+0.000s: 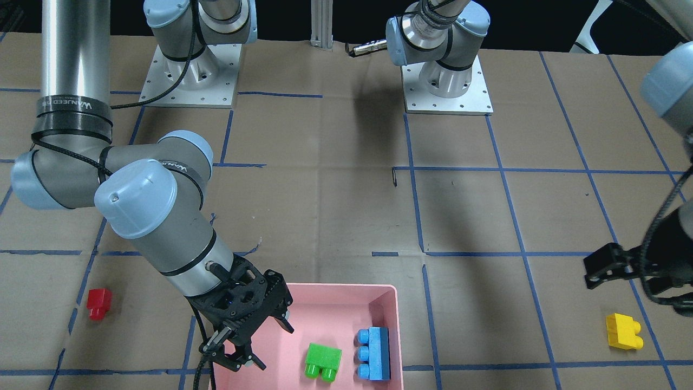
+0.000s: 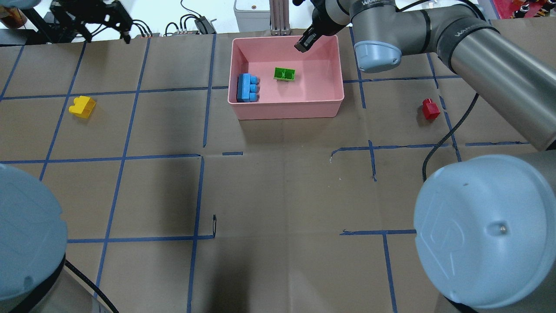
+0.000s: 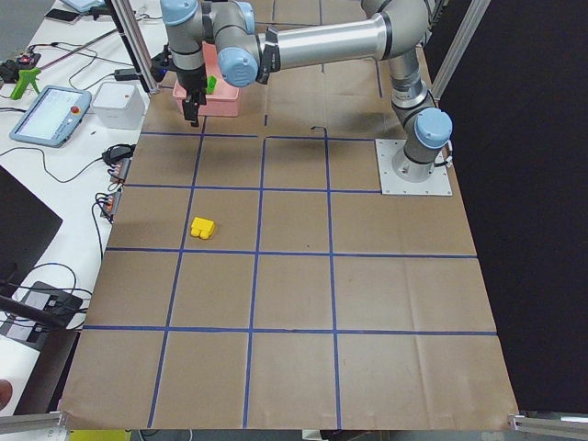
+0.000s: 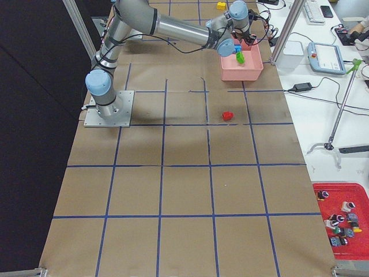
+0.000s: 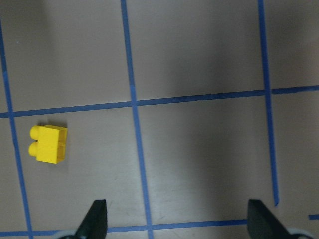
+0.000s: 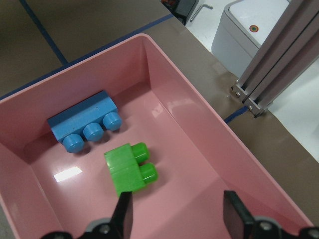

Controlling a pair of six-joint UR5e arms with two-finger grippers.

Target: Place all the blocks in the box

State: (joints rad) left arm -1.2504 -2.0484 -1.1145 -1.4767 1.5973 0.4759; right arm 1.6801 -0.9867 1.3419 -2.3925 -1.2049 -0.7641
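Observation:
The pink box (image 2: 286, 108) holds the green block (image 2: 284, 74) and the light blue block (image 2: 247, 87). My right gripper (image 2: 304, 43) hangs open and empty over the box's far right part; in the right wrist view (image 6: 178, 216) the green block (image 6: 130, 169) lies just ahead of its fingers. The red block (image 2: 431, 109) lies on the table right of the box. The yellow block (image 2: 82, 107) lies far left of it. My left gripper (image 2: 106, 37) is open and empty above the table on my side of the yellow block (image 5: 48, 144).
Blue tape lines grid the brown paper table. Both arm bases (image 1: 189, 76) (image 1: 446, 81) stand at the robot's edge. An aluminium post (image 6: 279, 59) and a white device (image 6: 254, 25) stand just past the box's far side.

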